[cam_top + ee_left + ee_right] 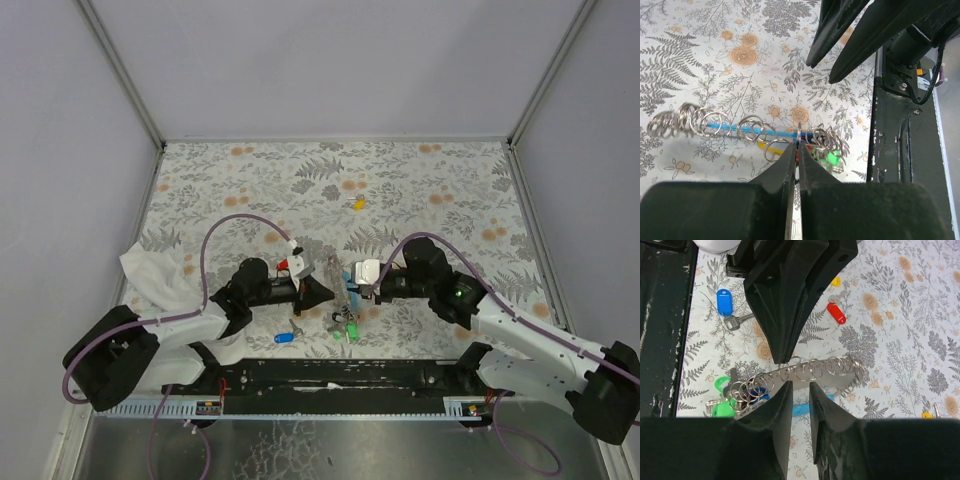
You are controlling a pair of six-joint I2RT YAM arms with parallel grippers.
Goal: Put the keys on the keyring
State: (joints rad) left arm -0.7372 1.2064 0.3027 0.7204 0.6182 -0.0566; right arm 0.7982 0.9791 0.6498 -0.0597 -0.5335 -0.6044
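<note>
The keyring (816,369) is a coil of metal loops stretched between my two grippers, with a light-blue piece (735,128) along it and green keys (721,386) bunched at one end. My left gripper (798,145) is shut on one loop of the coil (798,134). The right gripper (800,385) sits just short of the coil, its jaws slightly apart with nothing between them. Loose on the table lie a blue key (724,302), a red key (836,312) and a yellow key (358,203). From above, both grippers (328,290) (352,286) meet at the keyring (338,280).
A white cloth (150,272) lies crumpled at the table's left side beside the left arm. The black base rail (330,372) runs along the near edge, close to the green keys (345,330). The blue key (283,337) rests just ahead of that rail.
</note>
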